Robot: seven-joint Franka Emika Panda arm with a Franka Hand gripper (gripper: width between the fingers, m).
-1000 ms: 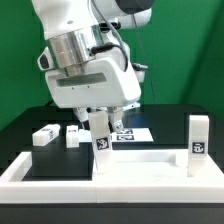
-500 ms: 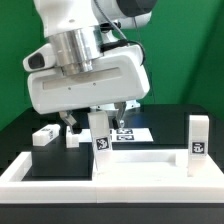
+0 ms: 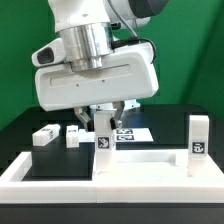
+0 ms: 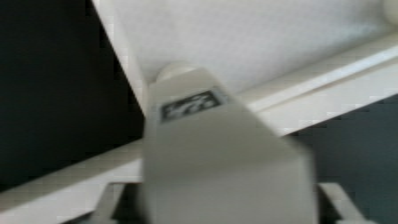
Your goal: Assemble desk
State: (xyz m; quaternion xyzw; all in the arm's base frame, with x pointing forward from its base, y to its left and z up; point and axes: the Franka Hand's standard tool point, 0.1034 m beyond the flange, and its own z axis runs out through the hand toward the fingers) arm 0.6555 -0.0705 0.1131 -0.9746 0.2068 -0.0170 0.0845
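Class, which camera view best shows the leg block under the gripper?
The exterior view: the leg block stands upright by the slab, tag visible. The wrist view shows its blurred long side and tag, close up.

Green backdrop [image 3: 192, 60] behind black tabletop [image 3: 24, 122].

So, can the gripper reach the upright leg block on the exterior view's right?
Probably yes: the right leg block stands alone, open from above, though the gripper straddles the middle leg block.
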